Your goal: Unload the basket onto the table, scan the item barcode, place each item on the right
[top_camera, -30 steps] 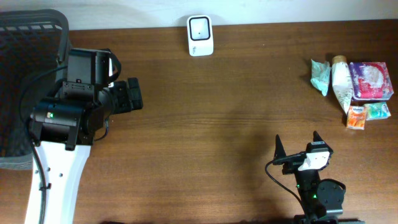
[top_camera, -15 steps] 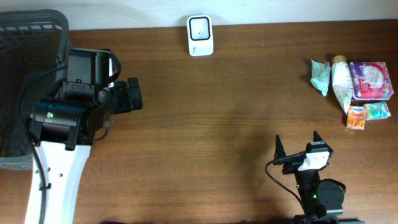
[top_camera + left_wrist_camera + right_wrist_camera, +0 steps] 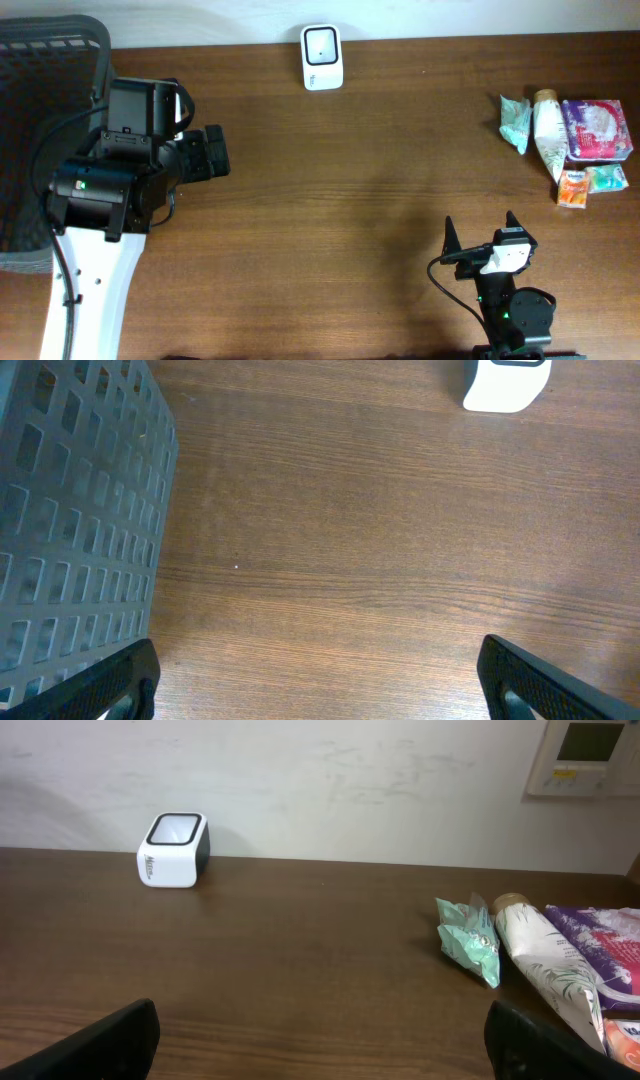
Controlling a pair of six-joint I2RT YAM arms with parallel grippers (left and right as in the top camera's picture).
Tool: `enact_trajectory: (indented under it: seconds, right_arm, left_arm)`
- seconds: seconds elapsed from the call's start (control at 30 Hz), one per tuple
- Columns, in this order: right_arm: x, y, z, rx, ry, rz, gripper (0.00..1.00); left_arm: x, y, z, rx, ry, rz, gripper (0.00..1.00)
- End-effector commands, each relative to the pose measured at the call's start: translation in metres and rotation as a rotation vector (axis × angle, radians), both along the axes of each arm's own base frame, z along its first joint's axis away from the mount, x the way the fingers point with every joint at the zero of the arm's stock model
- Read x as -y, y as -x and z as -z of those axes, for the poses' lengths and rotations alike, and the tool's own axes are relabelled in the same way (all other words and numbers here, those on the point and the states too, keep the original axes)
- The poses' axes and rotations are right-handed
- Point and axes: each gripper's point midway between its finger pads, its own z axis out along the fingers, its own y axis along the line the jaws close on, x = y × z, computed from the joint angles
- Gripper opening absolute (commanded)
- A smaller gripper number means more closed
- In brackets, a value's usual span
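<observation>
The white barcode scanner [image 3: 322,57] stands at the table's far edge, also visible in the left wrist view [image 3: 505,385] and the right wrist view [image 3: 173,849]. The items lie in a cluster at the right: a teal packet [image 3: 516,122] [image 3: 468,938], a white patterned pouch [image 3: 548,135] [image 3: 545,965], a purple pack [image 3: 596,128] and two small sachets [image 3: 580,185]. My left gripper [image 3: 222,152] [image 3: 320,695] hangs open over bare wood at the left. My right gripper [image 3: 480,228] [image 3: 320,1045] stands open near the front edge, well short of the items. Neither holds anything.
A dark mesh basket [image 3: 40,60] [image 3: 70,510] fills the far left corner, right beside the left arm. A wall panel [image 3: 588,755] hangs behind the table at the right. Bare wood lies between the scanner and the items.
</observation>
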Motion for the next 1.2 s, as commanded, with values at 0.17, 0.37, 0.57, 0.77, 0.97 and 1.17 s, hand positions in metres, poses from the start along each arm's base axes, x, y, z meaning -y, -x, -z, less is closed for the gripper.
enact_trajectory:
  seconds: [0.17, 0.37, 0.57, 0.77, 0.97, 1.17]
  right_arm:
    - [0.003, 0.0, 0.003, -0.001, 0.0, 0.015, 0.99]
    - [0.003, 0.0, 0.003, -0.001, 0.0, 0.015, 0.99]
    - [0.003, 0.0, 0.003, -0.001, 0.0, 0.015, 0.99]
    - [0.003, 0.0, 0.003, -0.001, 0.0, 0.015, 0.99]
    - [0.003, 0.0, 0.003, -0.001, 0.0, 0.015, 0.99]
    - [0.003, 0.0, 0.003, -0.001, 0.0, 0.015, 0.99]
  left_arm:
    - [-0.002, -0.001, -0.004, 0.011, 0.002, -0.012, 0.99]
    - [-0.002, -0.001, -0.004, 0.011, 0.002, -0.012, 0.99]
    - [-0.002, -0.001, -0.004, 0.011, 0.002, -0.012, 0.99]
    - [-0.002, -0.001, -0.004, 0.011, 0.002, -0.012, 0.99]
    - [-0.002, -0.002, -0.002, 0.007, 0.001, -0.012, 0.99]
    - [0.001, 0.017, 0.007, -0.059, 0.021, 0.01, 0.99]
